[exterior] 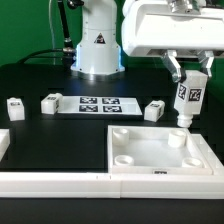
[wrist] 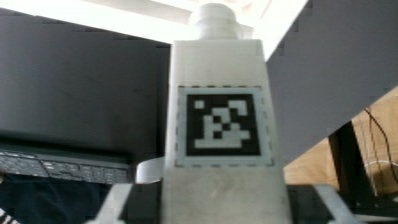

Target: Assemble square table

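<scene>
Border rail (exterior: 60,183): long white strip along the front edge of the counter (exterior: 50,140), nearest the exterior camera.
Tabletop (exterior: 160,152): white square tray with raised rim and round corner sockets, lying just behind the rail at the exterior view's right.
Held leg (exterior: 187,98): white tagged leg, upright, its threaded tip pointing down still well above the tabletop, on the exterior view's right.
Fingers (exterior: 187,78): closed on the held leg's upper part; the wrist view shows the leg (wrist: 217,110) filling the gap between them.
Loose legs: one (exterior: 154,111) just beside the marker board (exterior: 100,104), two more (exterior: 50,100) (exterior: 14,108) further to the exterior view's left.
Step in hand: seating a leg in its socket, by my reading.
Next move: lower straight, keep the tip centred, then turn to screw it in.
Arm pose: wrist tilted, reaching down over the tabletop.
</scene>
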